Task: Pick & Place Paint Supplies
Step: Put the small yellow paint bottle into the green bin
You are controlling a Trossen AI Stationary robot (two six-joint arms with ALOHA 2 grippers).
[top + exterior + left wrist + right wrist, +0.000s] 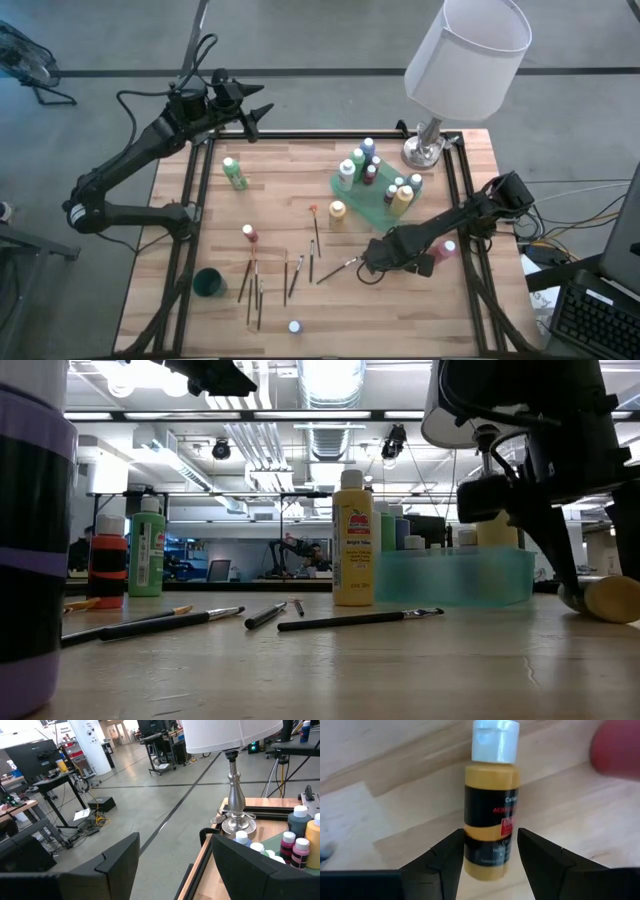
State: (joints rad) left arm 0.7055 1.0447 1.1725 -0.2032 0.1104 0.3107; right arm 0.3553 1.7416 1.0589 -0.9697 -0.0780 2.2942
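The right gripper (487,852), jaws astride a lying ochre bottle (491,802) but seemingly not clamped, must close, then lift toward the tray (372,205).

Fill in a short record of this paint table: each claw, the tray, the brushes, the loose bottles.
left claw: open, empty, raised over the table's far left corner
right claw: low over the table, at an ochre paint bottle lying on its side
green tray: holds a cluster of upright bottles, beside the lamp
brushes: lying scattered on the wood, outside the tray
loose bottles: green bottle, red bottle and yellow bottle standing outside the tray
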